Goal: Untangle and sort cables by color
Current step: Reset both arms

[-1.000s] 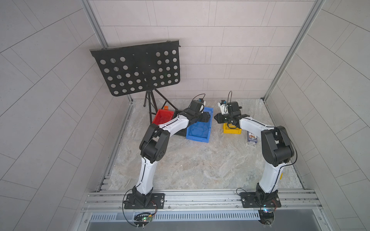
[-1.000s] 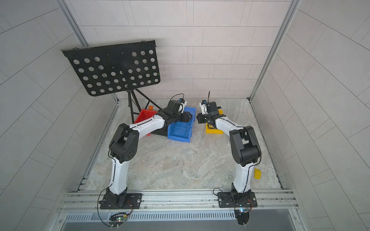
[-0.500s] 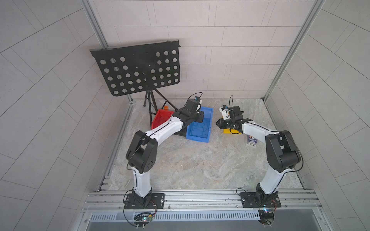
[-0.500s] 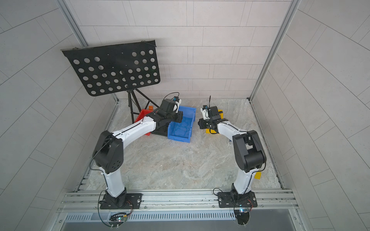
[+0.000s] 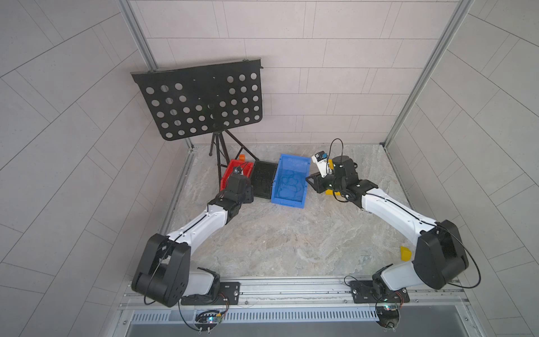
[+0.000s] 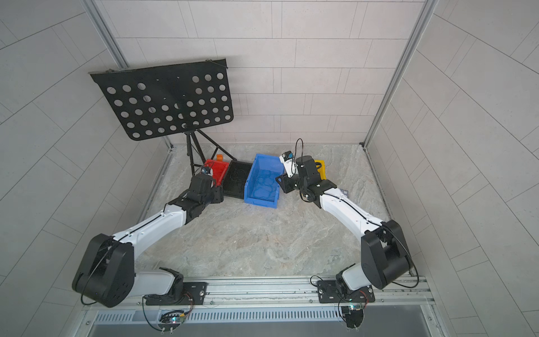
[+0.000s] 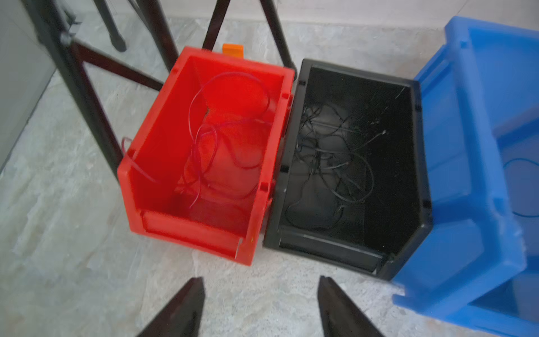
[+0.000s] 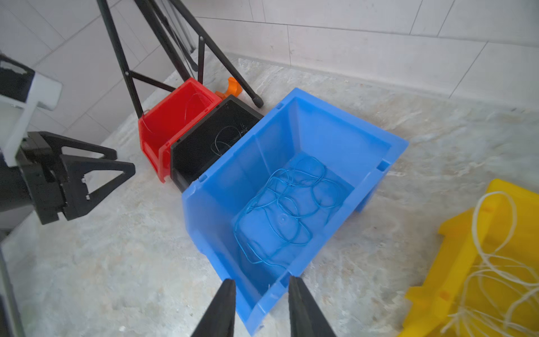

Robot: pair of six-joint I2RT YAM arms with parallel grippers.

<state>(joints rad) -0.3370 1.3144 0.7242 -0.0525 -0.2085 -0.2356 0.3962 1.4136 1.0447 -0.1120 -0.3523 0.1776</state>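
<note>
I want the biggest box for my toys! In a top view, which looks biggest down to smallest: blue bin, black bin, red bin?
1. blue bin
2. black bin
3. red bin, but the left arm covers part of it, so it might really match the black one.

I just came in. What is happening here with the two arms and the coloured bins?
Two robot arms sort thin cables by colour. The red cables lie in the red bin, the black cables in the black bin, the blue cables in the blue bin, the white cables in the yellow bin. The left gripper and the right gripper are open and hold nothing.
</note>
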